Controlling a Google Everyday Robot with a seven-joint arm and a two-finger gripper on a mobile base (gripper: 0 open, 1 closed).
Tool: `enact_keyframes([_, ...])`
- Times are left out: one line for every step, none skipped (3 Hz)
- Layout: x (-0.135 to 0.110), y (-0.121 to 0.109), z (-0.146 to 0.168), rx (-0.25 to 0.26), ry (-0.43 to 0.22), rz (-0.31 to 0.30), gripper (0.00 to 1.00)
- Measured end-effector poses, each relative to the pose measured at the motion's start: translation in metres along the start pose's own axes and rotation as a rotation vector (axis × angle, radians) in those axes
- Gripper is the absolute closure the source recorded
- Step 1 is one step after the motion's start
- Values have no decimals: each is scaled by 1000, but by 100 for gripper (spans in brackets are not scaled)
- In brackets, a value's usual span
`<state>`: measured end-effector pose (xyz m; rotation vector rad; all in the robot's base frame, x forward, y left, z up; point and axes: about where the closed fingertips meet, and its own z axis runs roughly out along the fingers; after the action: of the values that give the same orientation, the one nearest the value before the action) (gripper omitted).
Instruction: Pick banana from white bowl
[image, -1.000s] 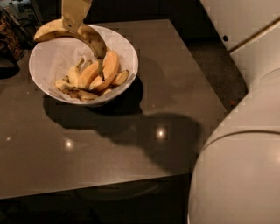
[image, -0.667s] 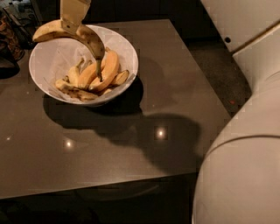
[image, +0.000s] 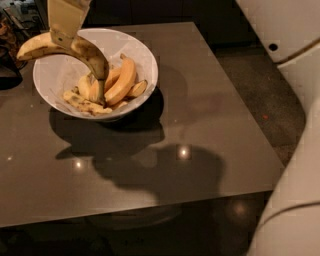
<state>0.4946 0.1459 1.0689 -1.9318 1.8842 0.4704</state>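
Pale-yellow and speckled, one arched banana (image: 86, 51) hangs gripped by the claw (image: 62, 36) above the one white bowl (image: 146, 61), which holds roughly four other bananas (image: 122, 80).

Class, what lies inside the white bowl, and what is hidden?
Orange-toned bananas and a spotted yellow banana lie in the white bowl. The gripper, above the rim, holds the arched banana, hiding some contents.

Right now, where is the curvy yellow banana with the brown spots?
In the camera view's upper left, the arched pale-yellow banana hangs in the shut gripper, over the wide white bowl of other bananas.
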Motion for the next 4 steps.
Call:
enact_keyframes([-6,-3,0,17,-23,-1,100])
enact_keyframes([-1,23,3,-25,-46,24,100])
enact_keyframes([14,53,13,-80,-46,61,100])
enact_keyframes([30,74,25,-132,-26,98,100])
